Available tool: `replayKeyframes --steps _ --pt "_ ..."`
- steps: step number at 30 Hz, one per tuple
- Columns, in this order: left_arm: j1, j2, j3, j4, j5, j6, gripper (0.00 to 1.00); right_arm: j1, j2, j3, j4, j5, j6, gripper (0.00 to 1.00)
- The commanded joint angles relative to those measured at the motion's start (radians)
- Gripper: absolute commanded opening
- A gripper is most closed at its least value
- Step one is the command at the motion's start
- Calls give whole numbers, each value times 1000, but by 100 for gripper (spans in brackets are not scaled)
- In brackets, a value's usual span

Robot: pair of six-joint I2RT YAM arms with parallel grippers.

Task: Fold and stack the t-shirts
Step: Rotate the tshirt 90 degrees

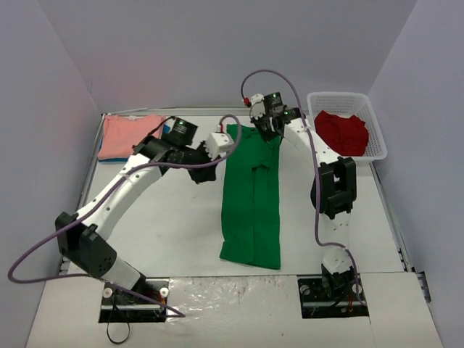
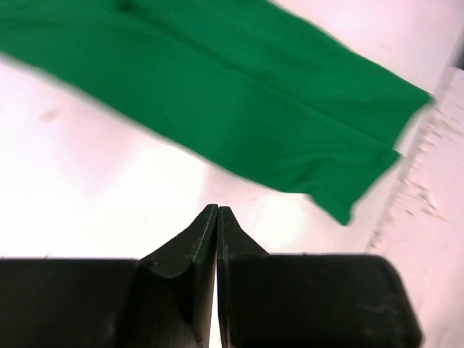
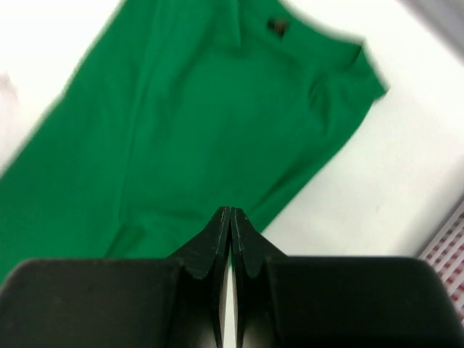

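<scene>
Nearest my bases, the hem end of the green t-shirt (image 1: 251, 196) is lying flat on the counter (image 1: 167, 232). Both sides are turned in, so it is running away from me as one long narrow strip. That shape suggests the lengthwise folds are done and a crosswise fold is due next.

Farther out, I am moving my left jaws over bare counter just beside the strip's left edge, close to its far end. The left wrist view shows them pressed together with nothing between them, and the green cloth (image 2: 239, 94) is lying beyond their tips, apart from them. I am keeping them off the cloth so the folds are not getting dragged.

My right jaws are hanging over the collar end, toward its right edge. They too are closed on nothing, with the shirt (image 3: 188, 123) spread below them and its neck label (image 3: 275, 25) showing. This is the end I would be lifting toward the hem, and both arms are moving.

At the far left corner a salmon-pink t-shirt (image 1: 129, 136) is sitting folded — the start of the stack, I judge. At the far right a red t-shirt (image 1: 342, 130) is lying crumpled in the white mesh basket (image 1: 339, 95) — not yet folded.
</scene>
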Motion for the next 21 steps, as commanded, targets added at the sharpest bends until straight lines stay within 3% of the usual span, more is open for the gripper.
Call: replayKeyframes --steps 1,9,14,21 --pt "108 -83 -44 78 -76 -85 2 -5 -83 -201 -90 0 -32 0" --pt "369 -132 -143 184 -107 -203 2 44 -210 -453 -167 -138 -47 0" --pt "452 -134 -186 213 -91 -248 2 110 -227 -495 -205 -181 -73 0" --pt "483 -192 -243 251 -110 -250 2 169 -174 -501 -212 -180 -85 0"
